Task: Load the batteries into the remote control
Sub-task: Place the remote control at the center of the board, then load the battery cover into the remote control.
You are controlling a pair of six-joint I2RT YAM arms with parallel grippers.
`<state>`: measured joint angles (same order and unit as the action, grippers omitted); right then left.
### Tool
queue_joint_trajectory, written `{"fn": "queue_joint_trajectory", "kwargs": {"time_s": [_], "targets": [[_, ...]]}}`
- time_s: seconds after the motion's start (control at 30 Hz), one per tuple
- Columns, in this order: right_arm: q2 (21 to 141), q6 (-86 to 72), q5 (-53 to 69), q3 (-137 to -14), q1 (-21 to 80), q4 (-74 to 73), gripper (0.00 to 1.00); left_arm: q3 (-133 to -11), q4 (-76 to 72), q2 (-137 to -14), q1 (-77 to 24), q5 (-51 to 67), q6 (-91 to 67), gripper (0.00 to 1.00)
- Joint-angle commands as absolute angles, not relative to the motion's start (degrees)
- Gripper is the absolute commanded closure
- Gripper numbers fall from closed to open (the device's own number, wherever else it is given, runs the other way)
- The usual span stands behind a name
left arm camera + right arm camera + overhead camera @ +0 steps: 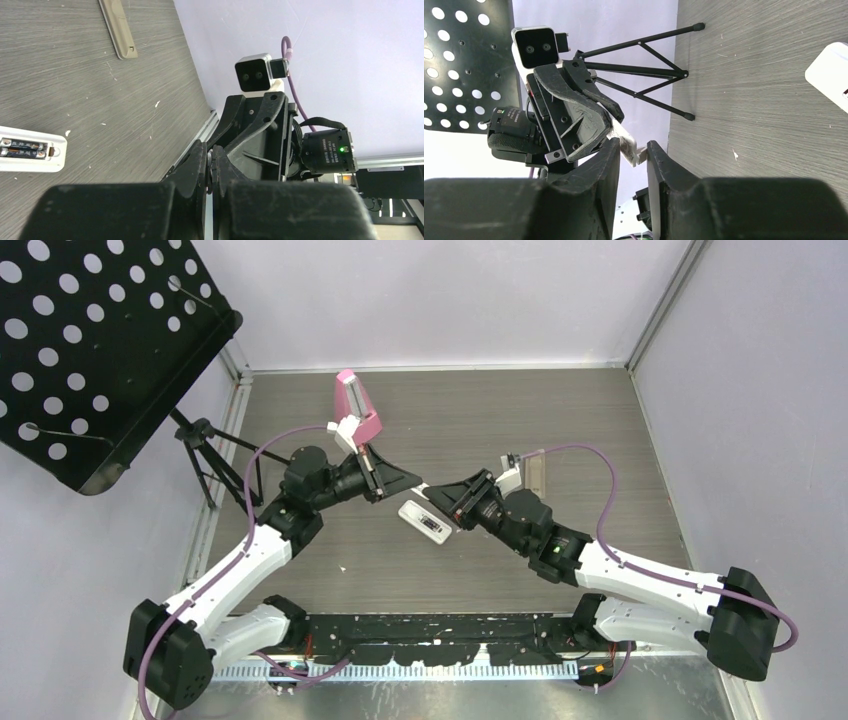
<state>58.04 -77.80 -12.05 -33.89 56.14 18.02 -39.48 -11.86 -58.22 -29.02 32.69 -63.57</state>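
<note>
The white remote control [425, 522] lies face down on the table between the two grippers, its back compartment open with dark batteries [22, 148] seated inside. My left gripper [415, 483] hovers above the remote's far end, shut on a thin white flat piece [626, 142] that sticks out toward the right arm. My right gripper [631, 150] faces it tip to tip, its jaws narrowly apart around that piece's free end. In the left wrist view the piece shows only as a pale sliver between my left gripper's [212, 160] fingers.
A beige strip [538, 475] lies on the table behind the right gripper. A pink box [355, 405] stands at the back near the left wrist. A black perforated music stand [90, 350] on a tripod [205, 455] fills the far left.
</note>
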Motion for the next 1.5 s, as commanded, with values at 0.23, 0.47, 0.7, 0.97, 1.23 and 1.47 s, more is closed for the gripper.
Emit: {"fn": "queue_joint_trajectory", "kwargs": {"time_s": [0.23,0.47,0.7,0.97,1.23,1.47], "targets": [[56.7,-75.8,-14.2,-33.7,56.2,21.0,0.97,-39.3,-12.1,-57.1,-28.9,33.2,-62.2,0.68],[57.1,-76.8,-18.1,-32.2,56.2,13.5,0.99,-36.7,-0.6,-55.6,-27.8,22.3,-52.5,0.15],[65.7,-83.2,-20.5,-33.1,56.0,6.5,0.99,-30.7,1.0,-59.6,-21.0,21.6,-53.1,0.1],[77.4,-84.6,-19.1,-32.1,54.0,15.0,0.99,-30.3,0.9,-67.9,-20.5,22.0,-47.9,0.13],[83.4,-85.2,-20.1,-33.3,52.3,15.2,0.99,-31.8,-1.6,-74.6,-20.5,23.7,-45.3,0.21],[85.9,-85.2,-17.5,-32.3,51.0,20.5,0.99,-33.5,-2.2,-78.5,-20.5,25.9,-44.0,0.24]]}}
